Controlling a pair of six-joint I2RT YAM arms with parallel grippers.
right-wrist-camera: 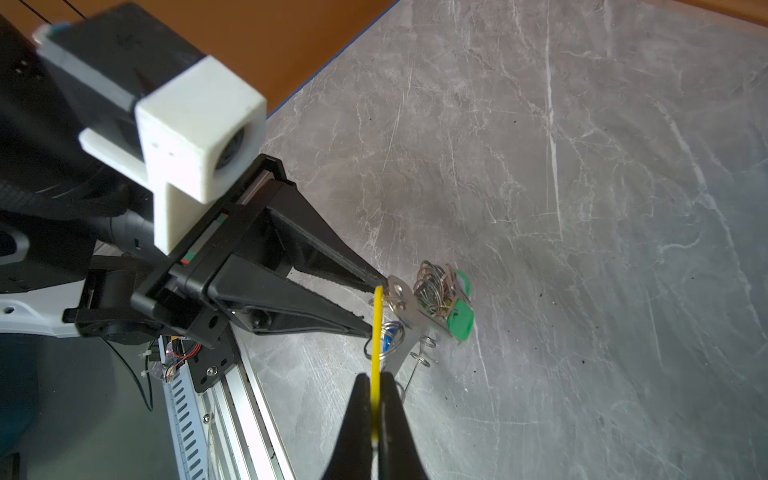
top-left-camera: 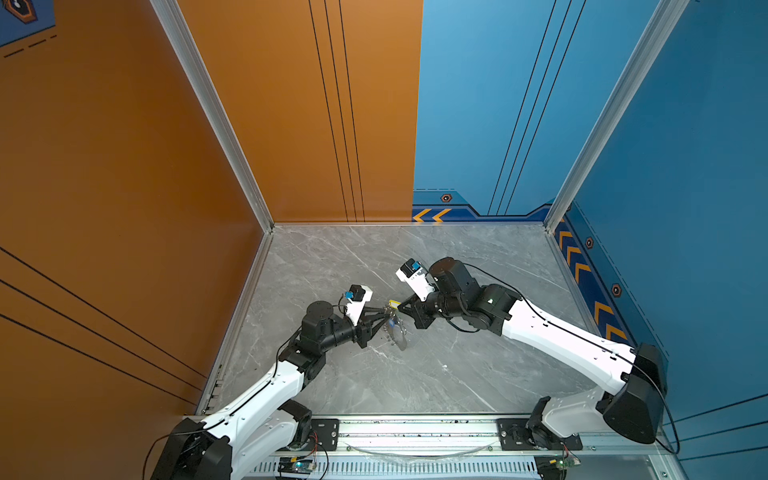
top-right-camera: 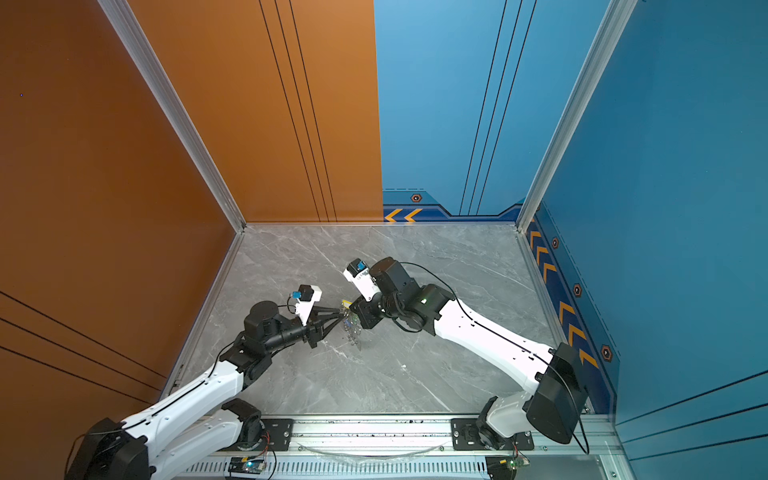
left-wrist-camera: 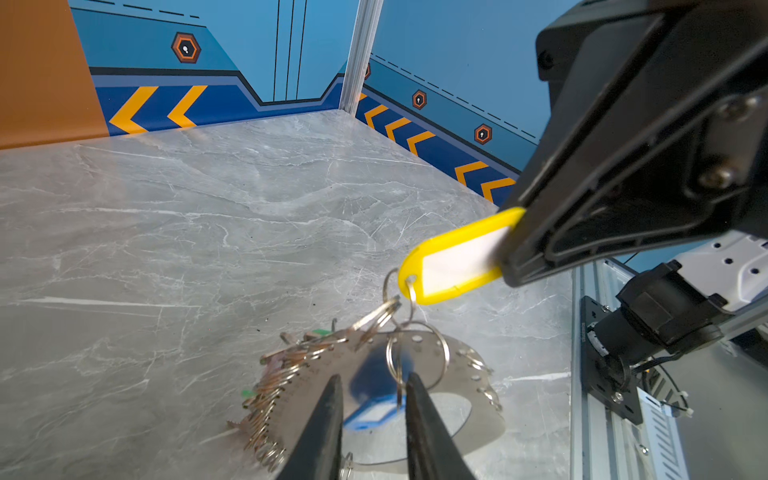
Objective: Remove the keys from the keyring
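Slippage looks likely: right hand (right-wrist-camera: 376, 376) pinches yellow plastic tag (left-wrist-camera: 451, 266); left hand (left-wrist-camera: 372, 378), part-spread astride large flat grey metal keyring (left-wrist-camera: 465, 374), grip unclear, may let it swing.

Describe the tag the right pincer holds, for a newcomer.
Near the marble table's middle is the grey keyring. One tag juts from it into the right pincer. Only this one is yellow; its neighbours are blue and green.
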